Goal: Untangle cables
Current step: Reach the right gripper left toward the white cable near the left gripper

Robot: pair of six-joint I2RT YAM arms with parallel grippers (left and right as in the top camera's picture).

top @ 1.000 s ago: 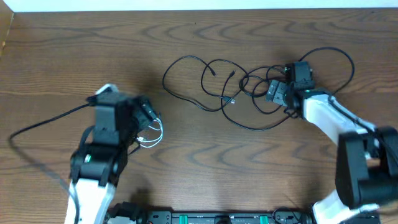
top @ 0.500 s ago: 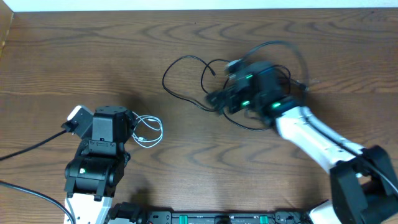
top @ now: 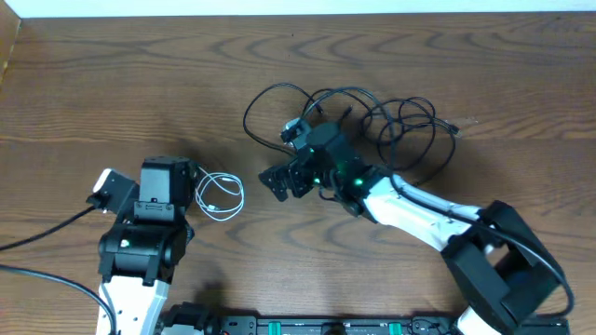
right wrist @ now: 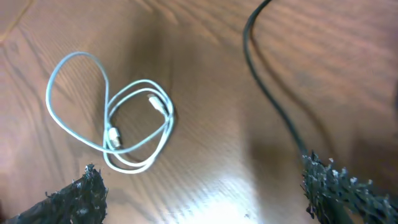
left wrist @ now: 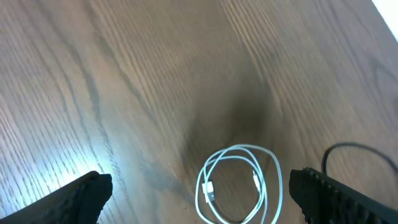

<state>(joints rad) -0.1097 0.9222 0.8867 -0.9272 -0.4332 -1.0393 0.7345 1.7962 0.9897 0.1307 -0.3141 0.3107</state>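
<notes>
The white cable [top: 221,195] lies in a small loose coil on the table, apart from the black cables [top: 382,121], which sit tangled at the back centre. My left gripper [top: 189,191] is just left of the white coil and open; in the left wrist view the coil [left wrist: 236,186] lies on the wood between and ahead of the spread fingers [left wrist: 200,190]. My right gripper [top: 279,181] hangs open right of the coil, holding nothing. The right wrist view shows the white cable [right wrist: 124,124] and one black strand [right wrist: 273,99] ahead of the gripper [right wrist: 205,186].
The table's far edge [top: 298,14] runs along the top. A thick black arm wire [top: 47,233] trails left from the left arm. The robot base bar [top: 317,326] lies along the near edge.
The right arm swung left from the black tangle's right side to the table's middle, and the black loops stayed in place. The left gripper opened wide and drew back from the white coil.
</notes>
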